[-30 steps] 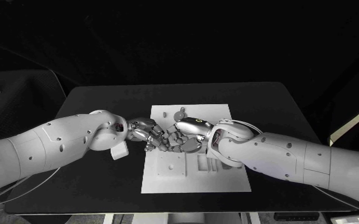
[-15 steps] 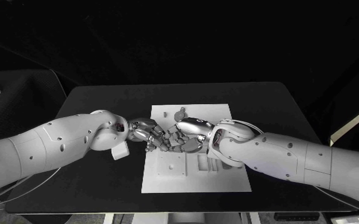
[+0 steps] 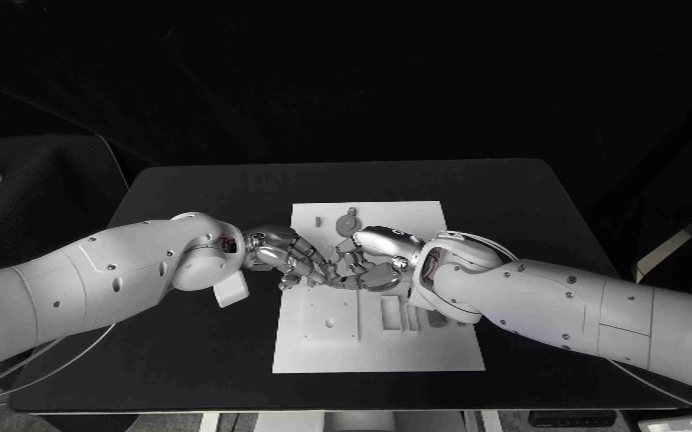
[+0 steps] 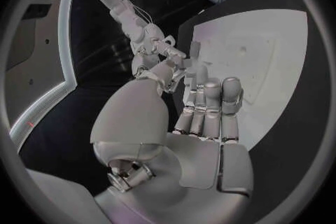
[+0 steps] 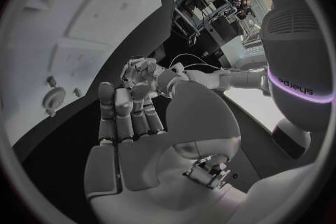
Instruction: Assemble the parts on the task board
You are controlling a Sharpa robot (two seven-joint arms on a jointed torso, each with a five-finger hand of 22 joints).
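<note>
While both hands are meeting over the board, their fingertips are touching above its middle.

The left hand and right hand, silver and glossy, are curling their fingers toward each other; whether either is pinching a part I cannot tell, since the fingers are hiding the gap. The board is lying flat as a matte white rectangle, its long axis running away from the robot, on the black table. Beyond the hands, a round, knob-like part is standing on the board near its far edge. Nearer than the hands, raised rectangular ribs are lying along the board's length.
</note>
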